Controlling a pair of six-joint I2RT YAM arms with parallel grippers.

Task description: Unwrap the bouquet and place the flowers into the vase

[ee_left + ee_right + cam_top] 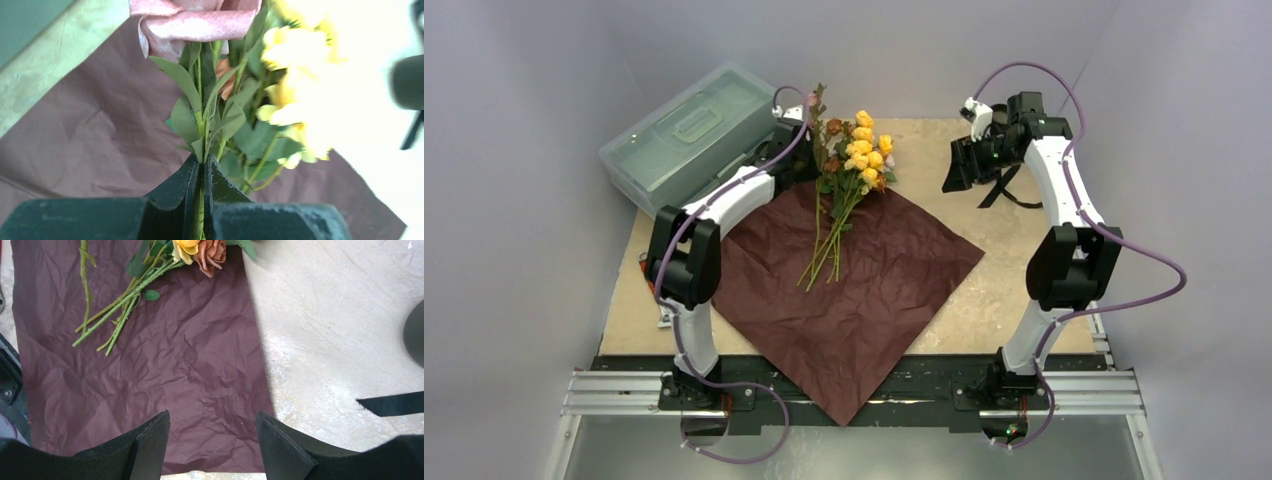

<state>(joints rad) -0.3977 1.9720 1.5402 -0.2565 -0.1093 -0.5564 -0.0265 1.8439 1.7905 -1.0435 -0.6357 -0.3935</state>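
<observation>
The bouquet is unwrapped: its maroon paper (864, 290) lies flat on the table with the flowers (856, 160) on its far corner, stems (829, 250) pointing toward me. My left gripper (202, 162) (802, 150) is shut on one green leafy stem (200, 117) topped by a pink bloom (192, 22); the yellow blooms (295, 75) lie just beyond. My right gripper (212, 422) (956, 168) hangs open and holds nothing, above the paper's right edge (250, 340). A dark rounded shape (416, 335) at that view's edge may be the vase; I cannot tell.
A translucent green-grey lidded box (689, 135) stands at the back left, close behind my left arm. A black ribbon (996, 190) (390, 403) lies on the bare tabletop (1014, 290) under my right arm. Grey walls close in the sides and back.
</observation>
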